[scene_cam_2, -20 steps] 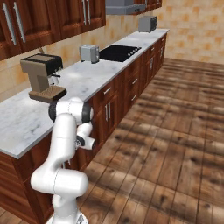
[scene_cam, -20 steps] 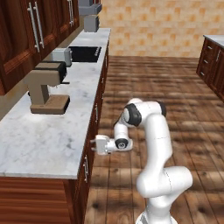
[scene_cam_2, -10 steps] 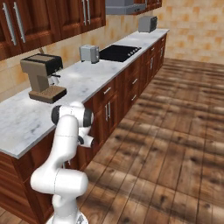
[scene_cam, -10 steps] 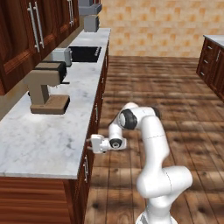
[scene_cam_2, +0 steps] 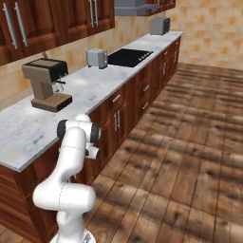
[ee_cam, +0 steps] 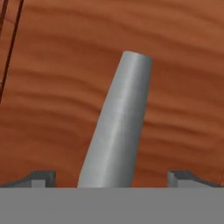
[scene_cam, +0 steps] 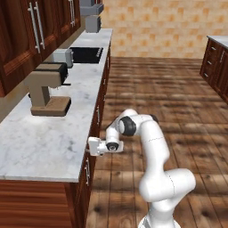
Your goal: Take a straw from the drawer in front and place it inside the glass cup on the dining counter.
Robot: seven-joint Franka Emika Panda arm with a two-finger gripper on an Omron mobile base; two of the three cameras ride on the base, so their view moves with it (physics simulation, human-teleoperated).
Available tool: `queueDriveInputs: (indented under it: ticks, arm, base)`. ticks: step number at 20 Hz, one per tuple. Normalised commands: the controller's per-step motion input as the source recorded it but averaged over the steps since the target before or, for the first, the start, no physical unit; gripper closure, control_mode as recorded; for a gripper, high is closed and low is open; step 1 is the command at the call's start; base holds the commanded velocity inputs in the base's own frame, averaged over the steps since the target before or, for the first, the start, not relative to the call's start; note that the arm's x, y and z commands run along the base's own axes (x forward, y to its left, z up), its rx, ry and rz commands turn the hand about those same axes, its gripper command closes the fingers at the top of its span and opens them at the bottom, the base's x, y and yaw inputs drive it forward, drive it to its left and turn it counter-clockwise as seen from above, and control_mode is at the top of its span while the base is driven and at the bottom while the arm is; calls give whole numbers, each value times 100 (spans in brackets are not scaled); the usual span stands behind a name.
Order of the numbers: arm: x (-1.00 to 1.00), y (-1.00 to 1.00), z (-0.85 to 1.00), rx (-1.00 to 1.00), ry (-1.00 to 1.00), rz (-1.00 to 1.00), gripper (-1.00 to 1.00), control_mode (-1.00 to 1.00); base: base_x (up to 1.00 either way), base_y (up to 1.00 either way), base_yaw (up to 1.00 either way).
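The end effector (ee_cam: 112, 179), jaws spread wide, brackets the steel handle (ee_cam: 116, 127) at the frame's center against the drawer (ee_cam: 175, 65) front. Closing squarely on the bar, then pulling straight back, should open it cleanly. The straw presumably lies inside.

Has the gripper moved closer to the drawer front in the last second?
Yes. In the left base view the gripper has moved left, up to the drawer front beneath the counter edge.
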Motion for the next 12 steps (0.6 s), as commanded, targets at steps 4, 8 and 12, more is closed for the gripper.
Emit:
queueDriveInputs:
  ticks: [4,8,12]
  arm:
    - [26,33,-17,0,0,-1,-100,-100]
    - [25,50,-15,0,0,-1,100,-100]
    - [12,14,-2,0,0,-4,100,-100]
  base:
    - [0,0,0]
    - [0,0,0]
    - [0,0,0]
